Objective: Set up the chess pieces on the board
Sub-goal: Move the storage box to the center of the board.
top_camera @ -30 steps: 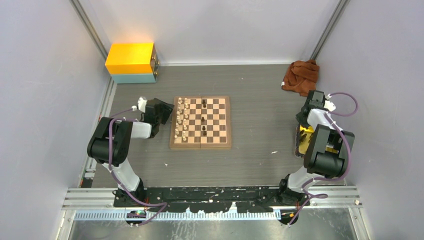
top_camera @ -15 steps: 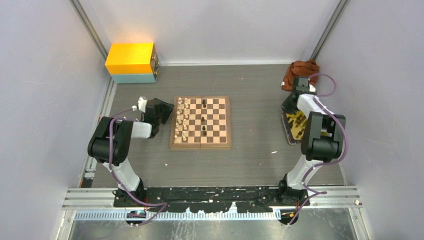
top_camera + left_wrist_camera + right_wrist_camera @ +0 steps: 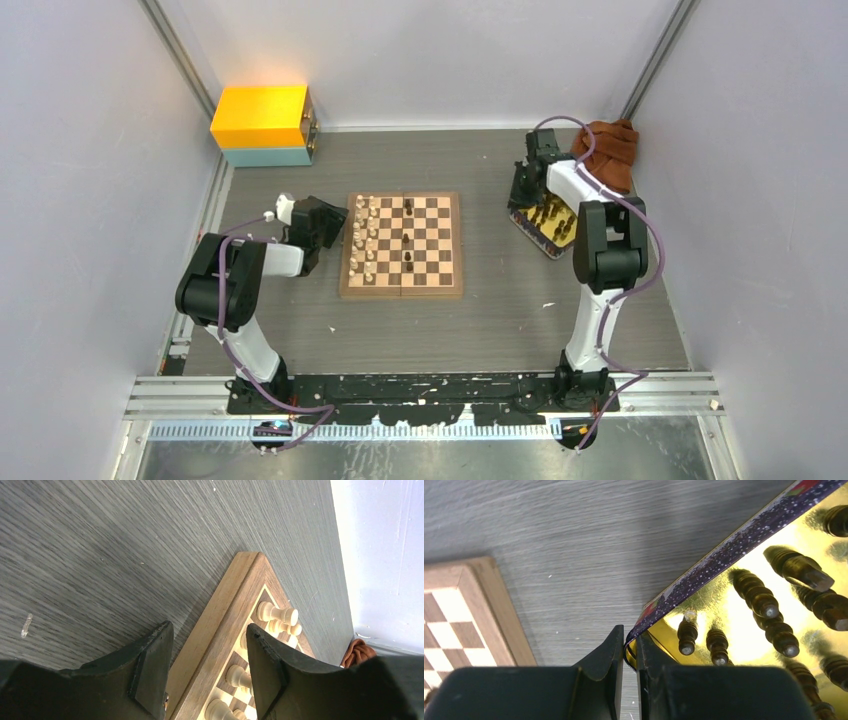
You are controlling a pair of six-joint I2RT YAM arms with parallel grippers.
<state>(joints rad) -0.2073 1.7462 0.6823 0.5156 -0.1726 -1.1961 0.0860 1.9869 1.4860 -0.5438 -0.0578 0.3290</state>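
Chess pieces (image 3: 764,605) of the dark set stand upright in the yellow tray (image 3: 724,547), directly beyond the right gripper (image 3: 627,645). Its jaws are pressed together on the tray's speckled rim at the nearest corner. Two small pieces sit just inside that corner. The taller ones stand farther in and to the claw's right, upright on the tray floor.

The board (image 3: 469,620) lies to this claw's left across a strip of bare table (image 3: 574,540). I judge that any shift of the tray should go leftward, where nothing stands in the way.

On the board's far side from this claw, the left gripper (image 3: 207,630) is spread and holds nothing. One of its fingers is over the table and the other over the board's tan border. Cream pieces (image 3: 277,614) stand just beyond it.
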